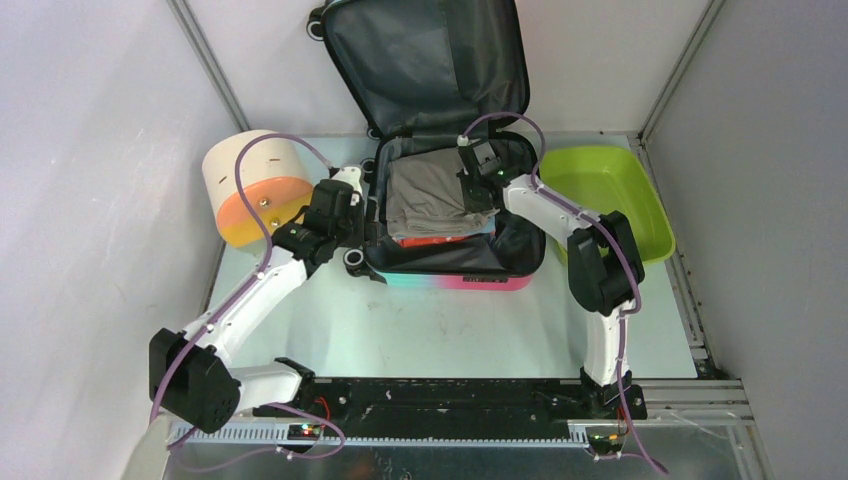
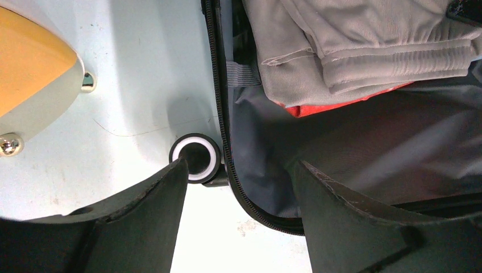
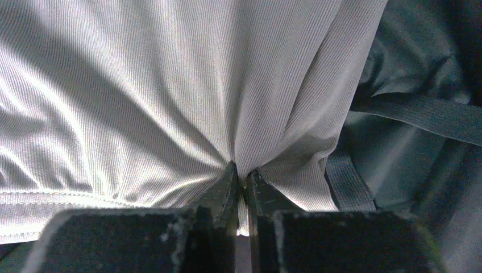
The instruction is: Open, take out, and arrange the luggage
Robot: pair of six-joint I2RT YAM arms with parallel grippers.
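Observation:
The luggage (image 1: 450, 282) lies open in the middle of the table, its lid (image 1: 425, 60) propped up against the back wall. Inside is a folded grey garment (image 1: 430, 195) on top of a red item (image 2: 341, 102). My right gripper (image 1: 478, 190) reaches in from the right and is shut on a pinched fold of the grey garment (image 3: 142, 85), the cloth bunched between the jaws (image 3: 241, 173). My left gripper (image 2: 240, 165) stands open at the case's near left corner, straddling the zip rim beside a black wheel (image 2: 196, 157). It holds nothing.
A cream-and-orange cylinder (image 1: 255, 185) lies on its side left of the case, close to my left arm. A lime-green tub (image 1: 610, 195) sits right of the case. A grey packing strap (image 3: 415, 111) crosses the lining. Walls enclose the table on three sides.

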